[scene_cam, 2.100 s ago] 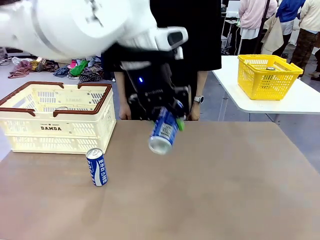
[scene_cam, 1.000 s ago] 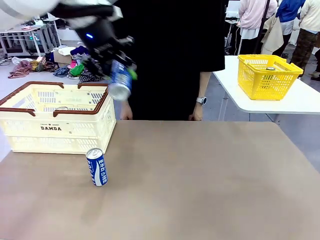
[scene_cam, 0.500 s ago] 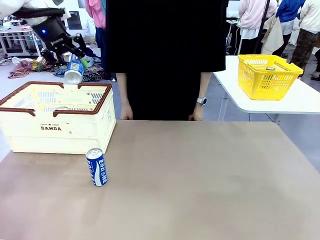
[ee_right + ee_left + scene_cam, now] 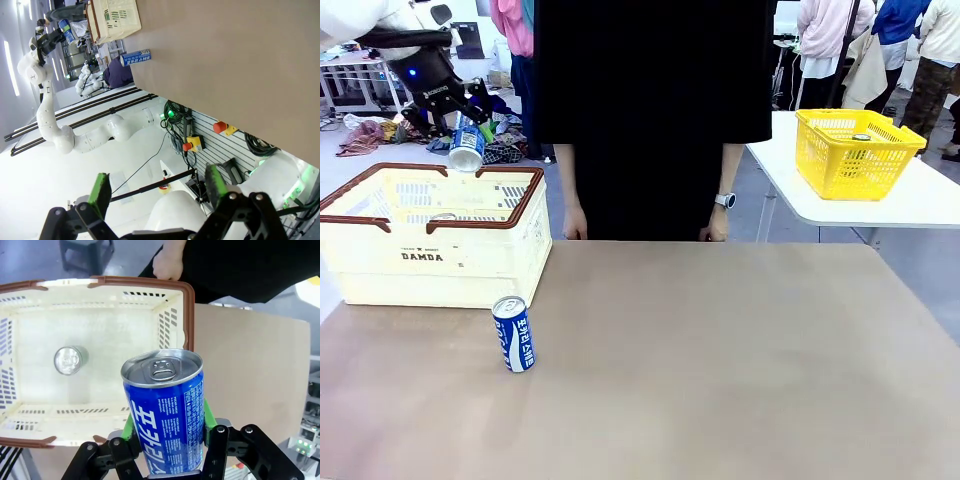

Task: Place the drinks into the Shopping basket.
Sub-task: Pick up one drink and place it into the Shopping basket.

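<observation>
The left gripper's (image 4: 169, 426) green pads (image 4: 131, 421) are clamping the held blue can (image 4: 167, 410) across its body. Since a second ago the arm is holding it almost still above the Shopping basket (image 4: 430, 255). The can is tilting, long axis slanted, bottom end pointing down into the basket, where a silver-topped can (image 4: 68, 360) is standing. A second blue can (image 4: 513, 335) is standing on the table just before the basket. A person's hands (image 4: 573, 225) are hanging at the far edge. The right gripper (image 4: 157, 187) is holding its fingers wide apart, gripping nothing.
</observation>
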`<state>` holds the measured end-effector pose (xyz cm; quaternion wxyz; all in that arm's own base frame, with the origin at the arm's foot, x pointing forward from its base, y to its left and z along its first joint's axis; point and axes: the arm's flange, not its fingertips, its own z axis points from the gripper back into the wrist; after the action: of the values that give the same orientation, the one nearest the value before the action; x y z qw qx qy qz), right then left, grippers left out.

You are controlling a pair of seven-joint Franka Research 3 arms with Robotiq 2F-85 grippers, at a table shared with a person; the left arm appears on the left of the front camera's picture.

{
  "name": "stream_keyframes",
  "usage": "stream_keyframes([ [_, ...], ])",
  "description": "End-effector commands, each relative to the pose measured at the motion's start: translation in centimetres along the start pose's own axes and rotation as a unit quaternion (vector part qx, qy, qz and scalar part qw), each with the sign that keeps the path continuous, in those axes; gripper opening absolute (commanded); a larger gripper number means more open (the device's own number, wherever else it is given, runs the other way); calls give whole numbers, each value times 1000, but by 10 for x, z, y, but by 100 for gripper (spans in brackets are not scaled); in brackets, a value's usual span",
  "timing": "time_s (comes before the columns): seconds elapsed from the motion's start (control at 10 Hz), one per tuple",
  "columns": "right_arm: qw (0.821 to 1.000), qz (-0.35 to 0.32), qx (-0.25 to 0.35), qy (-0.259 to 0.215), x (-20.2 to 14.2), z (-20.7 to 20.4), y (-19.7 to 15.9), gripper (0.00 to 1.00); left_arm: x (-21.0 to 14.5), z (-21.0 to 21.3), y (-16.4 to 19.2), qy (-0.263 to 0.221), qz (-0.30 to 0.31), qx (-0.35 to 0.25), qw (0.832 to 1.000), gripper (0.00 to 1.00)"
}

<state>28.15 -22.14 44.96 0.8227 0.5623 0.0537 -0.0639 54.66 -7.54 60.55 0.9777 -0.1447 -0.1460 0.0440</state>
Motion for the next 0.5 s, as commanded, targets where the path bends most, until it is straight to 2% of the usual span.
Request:
stream_keyframes([
  [0.0, 1000, -6, 2, 0, -1, 2, 5, 100, -1, 4, 1, -1, -11, -7, 1000, 0],
  [0.1, 1000, -6, 2, 0, -1, 2, 5, 100, 0, 0, 0, 0, 0, 0, 1000, 0],
  [0.2, 1000, -6, 2, 0, -1, 2, 5, 100, 19, -15, 8, -8, -13, 15, 1000, 0],
  [0.4, 1000, -6, 2, 0, -1, 2, 5, 100, 28, -49, 21, 32, -72, 16, 997, 0],
])
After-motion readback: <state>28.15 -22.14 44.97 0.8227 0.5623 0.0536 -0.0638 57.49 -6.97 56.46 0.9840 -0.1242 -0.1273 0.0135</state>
